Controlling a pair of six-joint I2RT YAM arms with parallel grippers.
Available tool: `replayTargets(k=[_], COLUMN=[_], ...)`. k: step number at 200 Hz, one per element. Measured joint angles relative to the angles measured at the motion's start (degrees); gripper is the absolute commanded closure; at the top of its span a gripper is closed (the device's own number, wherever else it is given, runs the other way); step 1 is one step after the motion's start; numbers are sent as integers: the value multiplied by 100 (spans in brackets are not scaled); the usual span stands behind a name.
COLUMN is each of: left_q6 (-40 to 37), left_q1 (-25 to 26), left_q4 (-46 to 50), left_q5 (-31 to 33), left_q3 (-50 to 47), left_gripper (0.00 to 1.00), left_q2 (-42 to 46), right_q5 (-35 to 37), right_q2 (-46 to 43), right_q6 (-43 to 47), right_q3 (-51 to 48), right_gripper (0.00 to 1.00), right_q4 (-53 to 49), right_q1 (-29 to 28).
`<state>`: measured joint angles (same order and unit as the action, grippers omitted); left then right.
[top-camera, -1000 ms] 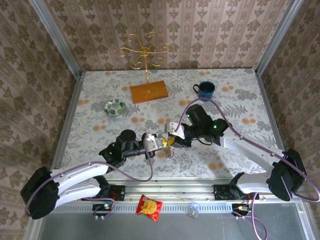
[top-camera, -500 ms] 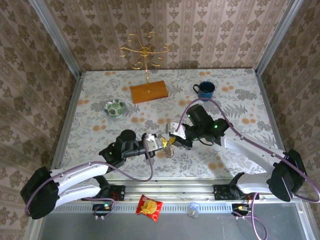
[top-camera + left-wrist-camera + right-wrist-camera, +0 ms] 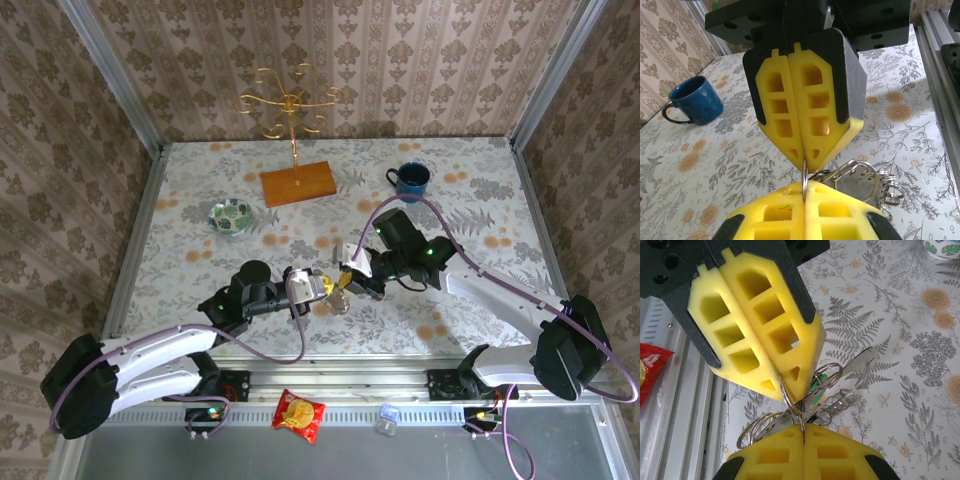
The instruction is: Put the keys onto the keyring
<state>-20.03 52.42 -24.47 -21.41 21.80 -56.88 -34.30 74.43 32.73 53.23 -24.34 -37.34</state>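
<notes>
My two grippers meet tip to tip above the table's near middle. My left gripper [image 3: 804, 192] is shut on the keyring [image 3: 804, 175], a thin metal split ring standing on edge. My right gripper [image 3: 803, 429] is shut on the same keyring [image 3: 790, 399] from the opposite side. Below hangs a bunch of further rings [image 3: 757, 427] and the keys: one with a green head [image 3: 815, 386] and a silver blade [image 3: 862, 359]. In the top view the left gripper [image 3: 325, 287] and right gripper [image 3: 346, 279] touch, with the bunch [image 3: 337, 301] under them. No black key can be made out.
A blue mug [image 3: 410, 179] stands at the back right. A green patterned bowl [image 3: 230, 216] sits at the left. A gold hook stand on a wooden base [image 3: 297, 183] is at the back. A red snack packet [image 3: 298, 413] lies on the front rail.
The right gripper's jaws have closed onto the ring and it has shifted slightly. The left arm holds still.
</notes>
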Motion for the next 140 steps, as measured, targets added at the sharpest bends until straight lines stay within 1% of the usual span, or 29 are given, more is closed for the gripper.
replayTargets(k=[6,19,51,76,122,132,140], left_q6=[11,52,210,291,398,402,411], left_q1=[0,0,0,0,-7,-15,-37], left_q4=[-24,-101,-393,-544,-662,-664,-667], left_q5=[-4,-50,-116,-155,-195,-192,-195], left_q3=[-17,-57,-184,-232,-234,-234,-236], left_gripper=[100,100,100,100,100,100,100], left_q2=[0,2,7,7,7,7,7], right_q5=[-48,-90,-234,-313,-422,-459,-501], right_q2=[-13,-74,-306,-328,-260,-234,-212], right_q6=[-9,-46,-107,-131,-146,-146,-138], right_q3=[-55,-175,-361,-376,-380,-380,-380], right_gripper=[81,76,75,75,79,84,91], right_q4=[68,214,535,743,820,835,846], right_q1=[11,24,46,46,46,46,46])
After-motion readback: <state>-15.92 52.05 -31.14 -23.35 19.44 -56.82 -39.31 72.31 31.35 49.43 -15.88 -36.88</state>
